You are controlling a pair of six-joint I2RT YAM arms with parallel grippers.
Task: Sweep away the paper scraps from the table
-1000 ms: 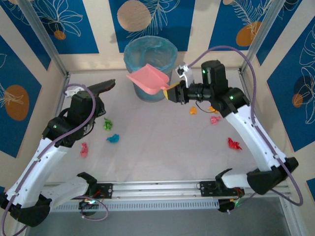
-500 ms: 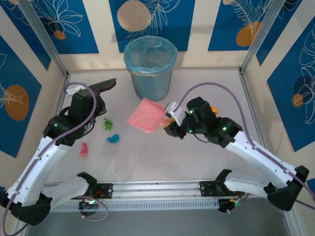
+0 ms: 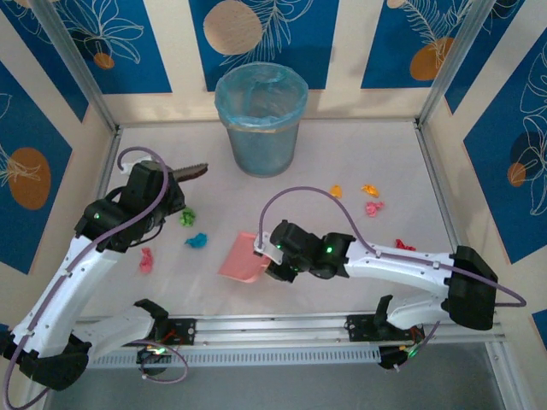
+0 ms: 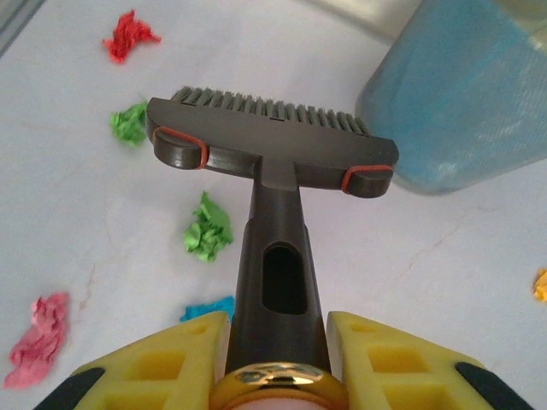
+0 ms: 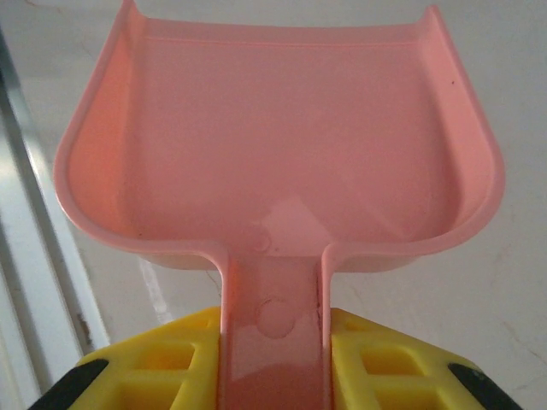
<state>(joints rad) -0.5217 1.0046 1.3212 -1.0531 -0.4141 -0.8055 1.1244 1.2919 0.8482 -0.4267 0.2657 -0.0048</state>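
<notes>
Care was needed: the left tool, clamped on the brush, had to draw the paper scraps at 10 o'clock of the dustpan toward its lip, and the right tool, gripping the pan's handle, to press it flat on the counter.

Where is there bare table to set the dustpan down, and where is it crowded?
Bare: the middle strip between bin and dustpan, and the far-right corner behind the orange scraps. Crowded: left, around the green scrap, blue scrap and pink scrap.
</notes>
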